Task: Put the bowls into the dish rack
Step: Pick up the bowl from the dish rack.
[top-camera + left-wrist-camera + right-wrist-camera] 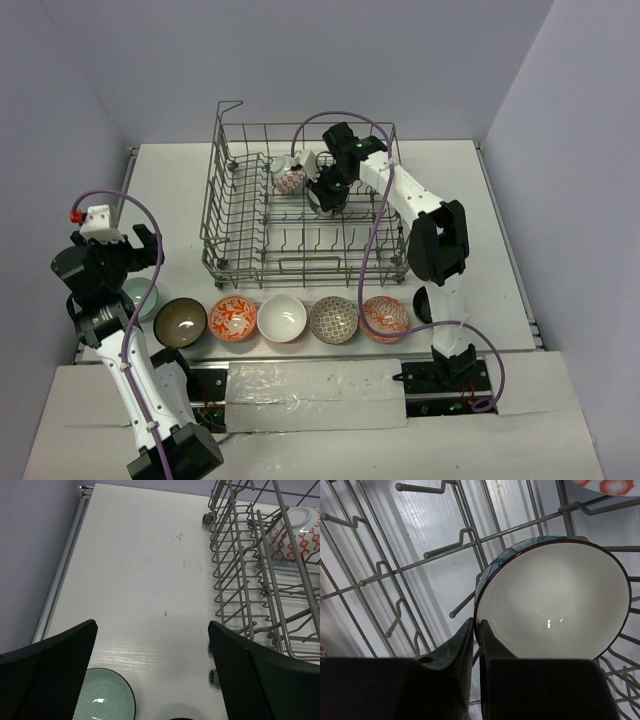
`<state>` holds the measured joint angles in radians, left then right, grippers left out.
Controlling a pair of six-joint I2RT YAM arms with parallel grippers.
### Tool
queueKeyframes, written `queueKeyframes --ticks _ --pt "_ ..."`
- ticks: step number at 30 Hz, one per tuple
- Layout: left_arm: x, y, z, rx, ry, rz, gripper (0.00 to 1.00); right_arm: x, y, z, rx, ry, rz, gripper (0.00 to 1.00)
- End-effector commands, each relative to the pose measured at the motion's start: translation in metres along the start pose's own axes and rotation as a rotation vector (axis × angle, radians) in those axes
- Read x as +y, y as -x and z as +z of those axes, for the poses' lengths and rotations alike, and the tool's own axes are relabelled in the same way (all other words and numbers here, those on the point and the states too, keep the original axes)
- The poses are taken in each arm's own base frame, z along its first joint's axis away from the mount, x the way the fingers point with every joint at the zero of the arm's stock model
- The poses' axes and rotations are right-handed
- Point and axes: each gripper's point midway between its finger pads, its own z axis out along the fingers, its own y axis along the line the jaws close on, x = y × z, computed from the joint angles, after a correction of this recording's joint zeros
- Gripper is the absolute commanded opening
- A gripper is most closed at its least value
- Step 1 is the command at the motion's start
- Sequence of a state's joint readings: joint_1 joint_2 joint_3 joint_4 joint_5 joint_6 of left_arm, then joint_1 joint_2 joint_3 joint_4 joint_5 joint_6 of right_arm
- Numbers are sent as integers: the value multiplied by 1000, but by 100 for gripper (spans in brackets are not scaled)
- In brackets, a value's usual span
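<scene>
Bowl [555, 605] in rack [225, 215]: only R wrist cam shows right jaws pinching rim; left jaws open.

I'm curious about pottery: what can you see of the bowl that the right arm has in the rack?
The white-lined bowl looks like glazed ceramic: glossy white inside, thin dark rim, teal-striped outside. It stands on edge among the dish rack tines, mouth toward the wrist camera. The right gripper appears closed on its lower left rim.
</scene>
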<state>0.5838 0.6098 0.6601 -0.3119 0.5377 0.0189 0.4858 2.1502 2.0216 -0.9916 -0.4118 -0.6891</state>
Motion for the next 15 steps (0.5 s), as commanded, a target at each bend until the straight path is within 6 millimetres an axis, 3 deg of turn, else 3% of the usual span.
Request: queueKeyframes --ticks 1,4,15 --pt "-4 9 -3 -31 -23 35 99 -2 1 -5 6 -8 24 4" --pt "-5 9 -3 -30 -25 34 99 -1 4 -6 -3 -5 22 0" --pt "-6 9 -3 -29 -31 32 99 6 18 -23 -56 1 31 0"
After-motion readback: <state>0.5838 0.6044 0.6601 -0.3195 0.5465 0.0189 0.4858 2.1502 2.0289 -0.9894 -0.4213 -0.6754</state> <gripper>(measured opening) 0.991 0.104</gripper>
